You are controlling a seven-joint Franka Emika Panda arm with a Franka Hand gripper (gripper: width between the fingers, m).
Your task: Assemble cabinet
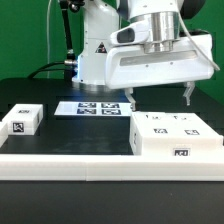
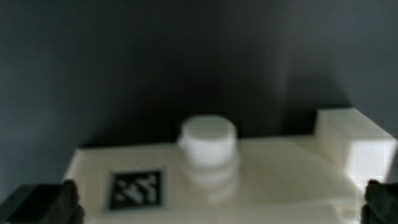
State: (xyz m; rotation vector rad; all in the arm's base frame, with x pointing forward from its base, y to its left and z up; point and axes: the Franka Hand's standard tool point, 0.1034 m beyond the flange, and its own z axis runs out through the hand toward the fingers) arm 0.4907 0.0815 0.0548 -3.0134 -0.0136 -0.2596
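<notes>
My gripper hangs open just above the large white cabinet body, which lies on the black table at the exterior view's right and carries marker tags. In the wrist view the two dark fingertips stand far apart at either side of the gripper, with nothing between them. Below them lies the white cabinet body with a black tag, a round white peg standing up and a raised white block at one side. A smaller white cabinet part with tags lies at the exterior view's left.
The marker board lies flat on the table behind the parts, in front of the robot's base. A long white ledge runs across the table, with black table top still in front of it.
</notes>
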